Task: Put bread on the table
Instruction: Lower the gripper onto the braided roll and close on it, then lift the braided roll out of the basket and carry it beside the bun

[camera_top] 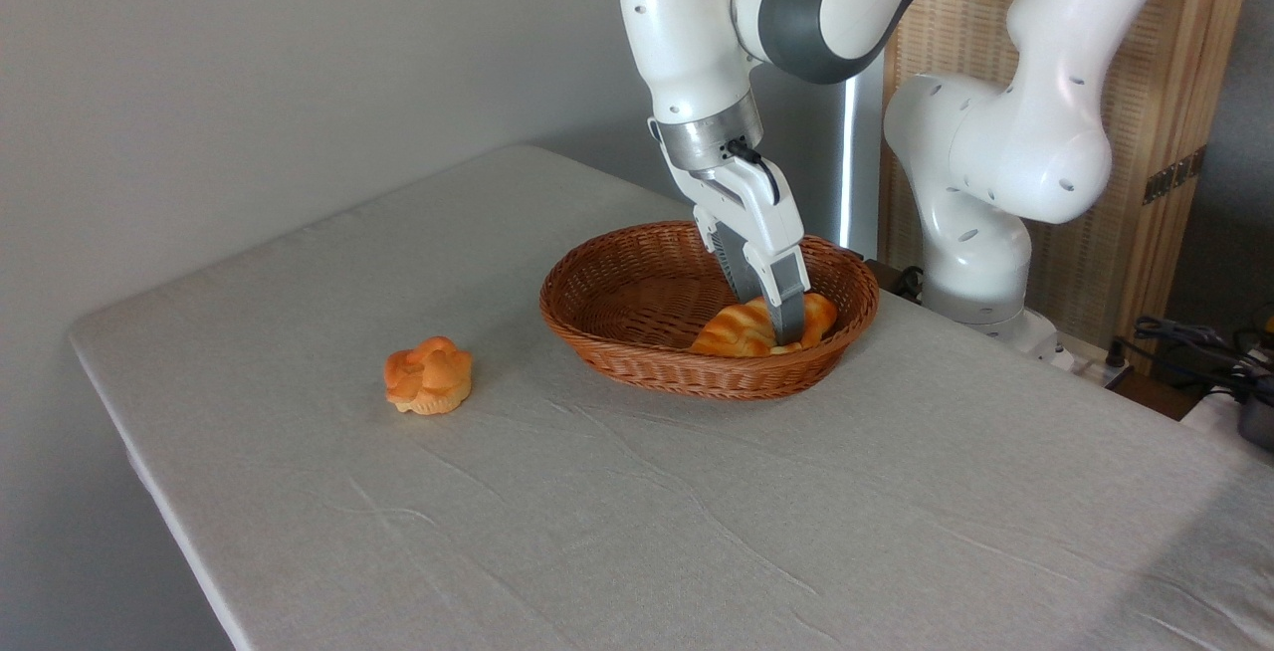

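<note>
None of the task's goal is reached as yet, so far as can be judged: the bread (761, 326) lies inside the wicker basket (637, 332), toward the basket's right end, and is not on the desk (637, 512). The basket is taken here as the landmark. The tool (781, 318) is lowered into the basket from above, its fingers (788, 308) reaching down to the loaf near the loaf's middle; one dark finger is seen in front of the bread and appears to touch it, while the other is largely hidden behind. Whether the jaws are closed on the loaf or merely set around it cannot be told from this view, and no lift is visible, since the loaf rests on the basket floor. The step in hand is judged to be the grasp itself. What is left, then, is most of the work: a firm hold is to be secured, the bread is to be raised clear of the basket rim, carried out over bare cloth beside the basket, and set down and released. A small round bun (429, 375) lies on the desk well to the left of the basket, apart from it; it is not the task's thing and is not touched. Open cloth is seen in front of the basket and to its left, so room for the loaf is judged to be ample. The woven rim stands higher than the loaf, so some clearance is judged to be needed on the way out.
</note>
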Controlling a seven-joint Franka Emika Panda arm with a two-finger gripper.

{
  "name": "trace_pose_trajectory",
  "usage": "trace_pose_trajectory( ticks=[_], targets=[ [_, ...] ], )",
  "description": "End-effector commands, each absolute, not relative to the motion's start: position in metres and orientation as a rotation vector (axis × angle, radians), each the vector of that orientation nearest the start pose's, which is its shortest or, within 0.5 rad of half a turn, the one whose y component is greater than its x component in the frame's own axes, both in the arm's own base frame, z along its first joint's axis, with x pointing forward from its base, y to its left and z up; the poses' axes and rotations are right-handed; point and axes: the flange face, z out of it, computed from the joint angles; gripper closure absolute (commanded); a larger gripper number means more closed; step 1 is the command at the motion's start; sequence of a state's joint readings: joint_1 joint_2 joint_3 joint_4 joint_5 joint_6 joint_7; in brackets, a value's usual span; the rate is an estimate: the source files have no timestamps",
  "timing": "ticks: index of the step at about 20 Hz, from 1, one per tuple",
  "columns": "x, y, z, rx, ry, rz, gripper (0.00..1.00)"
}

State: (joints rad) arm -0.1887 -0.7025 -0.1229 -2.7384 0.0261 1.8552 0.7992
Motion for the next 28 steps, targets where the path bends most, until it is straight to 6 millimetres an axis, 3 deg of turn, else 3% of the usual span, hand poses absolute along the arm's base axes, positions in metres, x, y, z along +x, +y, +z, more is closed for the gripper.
trace_pose_trajectory(
  ticks=[1, 6, 13, 21, 24, 26, 28],
  targets=[
    [0.295, -0.078, 0.408, -2.576, 1.616, 0.320, 0.77],
    [0.306, -0.082, 0.436, -2.572, 1.605, 0.248, 0.83],
    [0.310, -0.084, 0.450, -2.571, 1.602, 0.234, 0.96],
    [0.316, -0.094, 0.471, -2.593, 1.615, 0.159, 1.00],
    [0.326, -0.101, 0.507, -2.619, 1.612, 0.032, 1.00],
    [0.340, -0.089, 0.535, -2.668, 1.579, -0.066, 1.00],
    [0.350, -0.084, 0.548, -2.703, 1.565, -0.112, 0.98]
  ],
)
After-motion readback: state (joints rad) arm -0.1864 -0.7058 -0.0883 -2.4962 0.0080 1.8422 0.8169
